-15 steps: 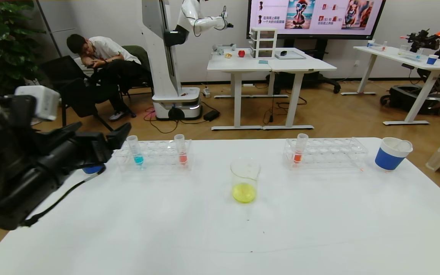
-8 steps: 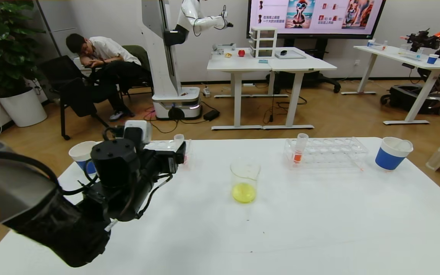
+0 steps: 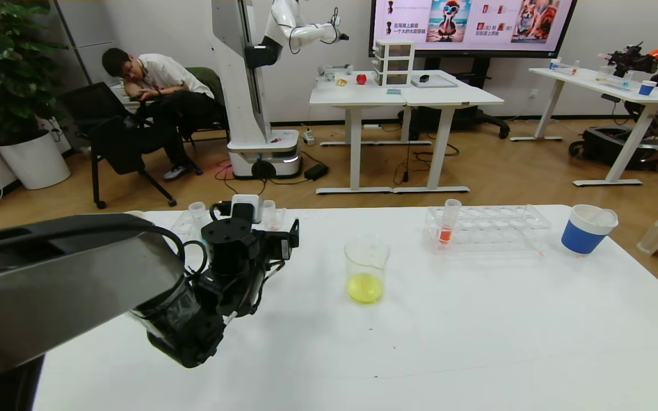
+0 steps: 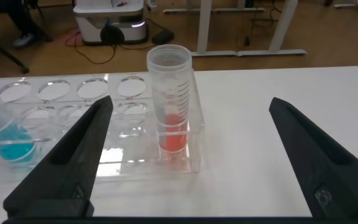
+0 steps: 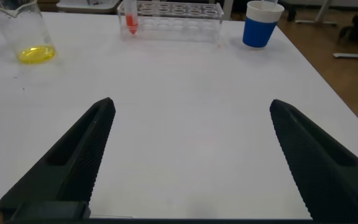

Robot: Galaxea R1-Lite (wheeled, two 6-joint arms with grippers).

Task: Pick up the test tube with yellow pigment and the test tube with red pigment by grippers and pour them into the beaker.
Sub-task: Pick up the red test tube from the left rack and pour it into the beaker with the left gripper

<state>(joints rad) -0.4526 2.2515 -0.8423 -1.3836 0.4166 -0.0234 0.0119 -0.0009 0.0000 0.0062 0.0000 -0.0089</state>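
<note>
Red-pigment test tube (image 4: 171, 102) upright in the end well of the clear rack (image 4: 98, 121) left of the beaker (image 3: 366, 269), now framed squarely between the spread fingers of the left pincer (image 3: 283, 242), nothing yet gripped. Swung in over the past second from the table's (image 3: 420, 342) left edge to just short of that rack, with the blue-liquid tube (image 4: 2, 127) farther along the same rack. Yellow liquid already pooled in the beaker at table centre; no yellow tube in sight. A second red tube (image 3: 448, 222) waiting in the other rack (image 3: 489, 228) right of the beaker, blue paper cup (image 3: 586, 229) beyond it. Right pincer (image 5: 191, 155) likewise agape and empty, low over bare table nearer the robot than the beaker. Judged: yellow pour done, red pickup about to begin; closing on the tube next.
</note>
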